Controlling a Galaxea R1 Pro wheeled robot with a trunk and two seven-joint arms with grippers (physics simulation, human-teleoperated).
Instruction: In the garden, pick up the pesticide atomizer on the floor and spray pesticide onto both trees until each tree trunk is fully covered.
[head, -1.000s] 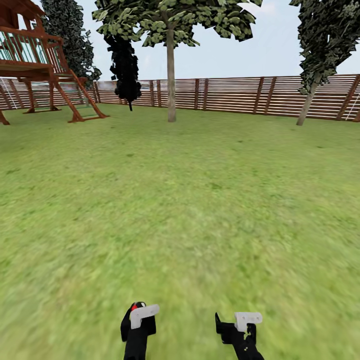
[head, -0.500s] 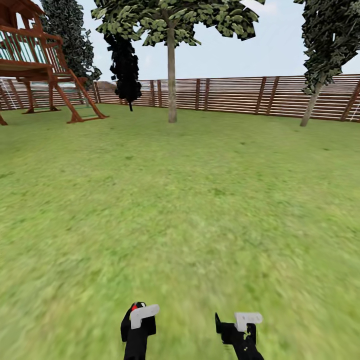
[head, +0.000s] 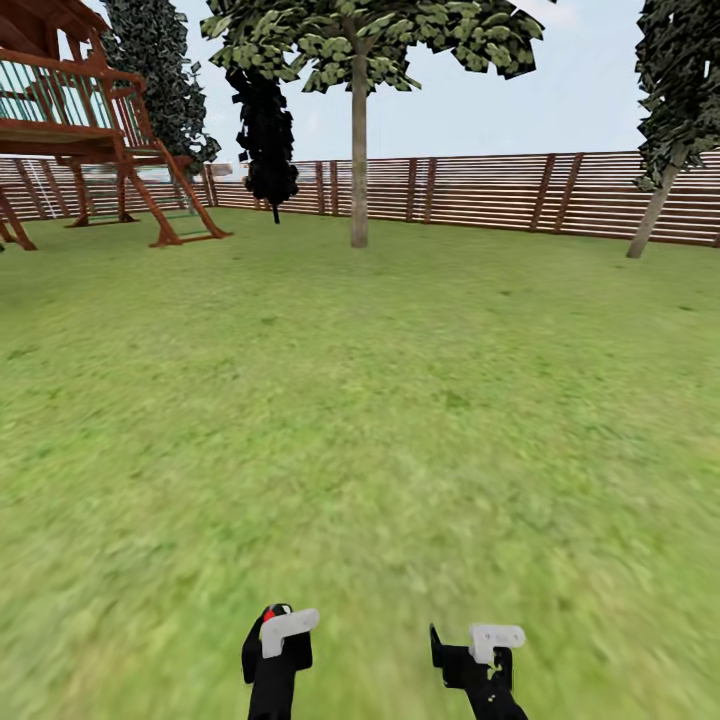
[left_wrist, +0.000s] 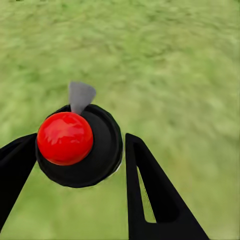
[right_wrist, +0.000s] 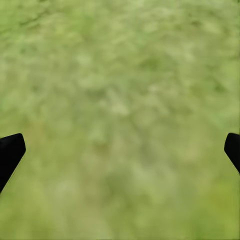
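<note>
At far left a wooden play tower stands before the slatted fence, with a black-leaved thin tree just to its right. Further right a straight-trunked tree rises from the lawn, and another tree leans at the right edge; open grass lies between them and the robot. Low in the head view, the left gripper is clamped on the pesticide atomizer, a black round body with a red knob seen between its fingers. The right gripper holds nothing, its tips spread wide over grass.
</note>
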